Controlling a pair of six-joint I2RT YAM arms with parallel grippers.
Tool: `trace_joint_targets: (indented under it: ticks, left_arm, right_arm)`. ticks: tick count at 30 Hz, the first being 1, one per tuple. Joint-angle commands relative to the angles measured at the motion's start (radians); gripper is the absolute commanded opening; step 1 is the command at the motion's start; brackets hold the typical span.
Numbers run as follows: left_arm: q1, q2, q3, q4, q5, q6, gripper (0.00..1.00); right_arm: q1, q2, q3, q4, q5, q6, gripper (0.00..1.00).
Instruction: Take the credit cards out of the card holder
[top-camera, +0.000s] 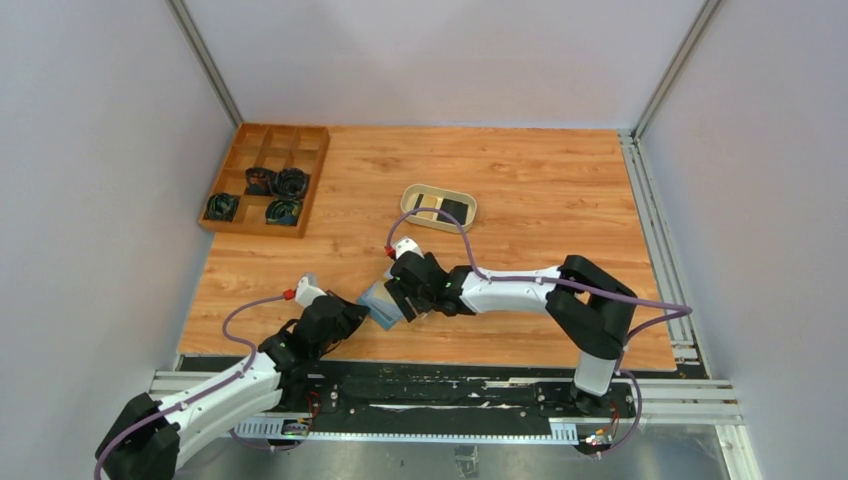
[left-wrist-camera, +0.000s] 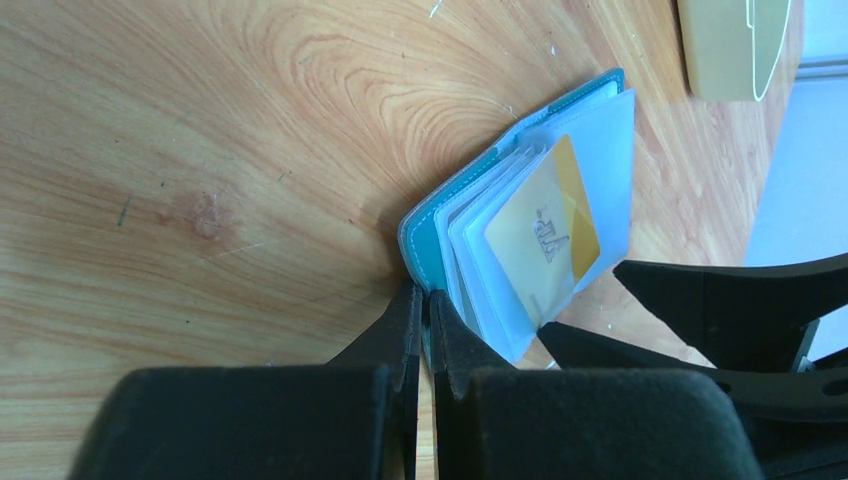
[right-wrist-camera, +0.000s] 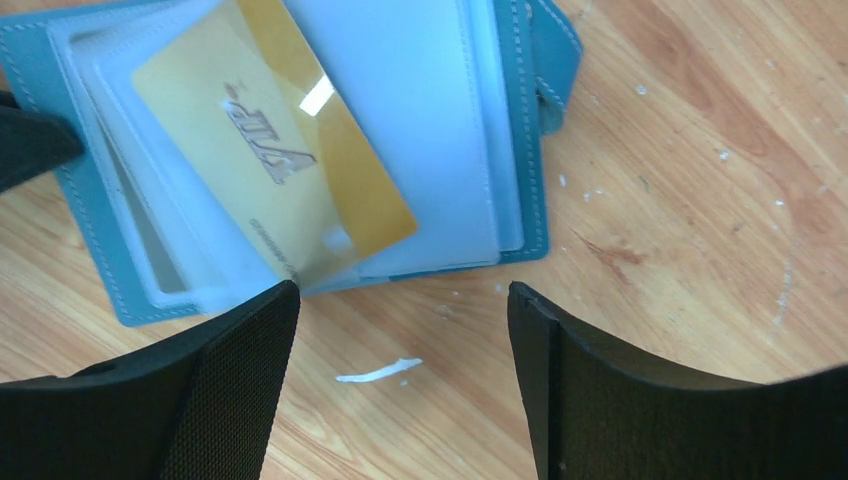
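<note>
While my left gripper (left-wrist-camera: 425, 325) is pinched tight on the teal cover edge of the card holder (left-wrist-camera: 430, 245), pinning it open near the table's front edge, my right gripper (right-wrist-camera: 402, 300) hangs over it, jaws apart, beside the low corner of the gold card (right-wrist-camera: 270, 150) poking from a clear sleeve. I judge I should close on that free corner alone, not the sleeve, and draw along the pocket's slant. Beneath is the scuffed wooden table (right-wrist-camera: 680, 200). Farther back sit a beige dish (top-camera: 474, 212) holding dark and tan cards (top-camera: 455, 209) and a compartment tray (top-camera: 283, 129), with grey walls (top-camera: 90, 150) around.
</note>
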Motion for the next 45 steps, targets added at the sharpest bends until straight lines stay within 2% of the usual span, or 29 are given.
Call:
trace_joint_targets:
  ticks: [1,6,8,11,14,17,19,27,35,45]
  left_arm:
    - [0.001,0.012,-0.032,-0.107,-0.039,0.050,0.00]
    - [0.001,0.036,-0.024,-0.083,-0.027,0.073,0.00]
    - [0.001,0.059,-0.017,-0.066,-0.019,0.109,0.00]
    - [0.001,0.120,0.050,-0.047,0.007,0.190,0.00]
    - [0.001,0.182,0.101,-0.046,0.032,0.273,0.00]
    - [0.001,0.210,0.117,-0.027,0.054,0.305,0.00]
    - [0.001,0.212,0.115,-0.022,0.058,0.307,0.00]
    - [0.001,0.220,0.102,-0.024,0.068,0.310,0.00]
    - [0.001,0.241,0.106,-0.024,0.073,0.322,0.00]
    - [0.001,0.266,0.109,-0.013,0.073,0.324,0.00]
  right_arm:
    - [-0.026,-0.044,-0.029,-0.085,0.066,-0.067,0.80]
    - [-0.026,-0.164,-0.053,-0.036,0.027,-0.078,0.80]
    - [-0.027,-0.208,-0.056,-0.011,-0.037,-0.101,0.80]
    - [-0.052,-0.241,-0.046,0.037,-0.239,-0.136,0.80]
    - [-0.136,-0.219,-0.055,0.112,-0.546,-0.100,0.80]
    - [-0.215,-0.156,-0.061,0.183,-0.744,-0.044,0.76]
    - [-0.235,-0.110,-0.051,0.195,-0.815,-0.031,0.73]
    - [-0.263,0.006,-0.090,0.317,-0.842,0.036,0.64]
    - [-0.275,0.032,-0.152,0.388,-0.790,0.052,0.63]
    - [-0.277,0.088,-0.178,0.438,-0.830,0.076,0.60]
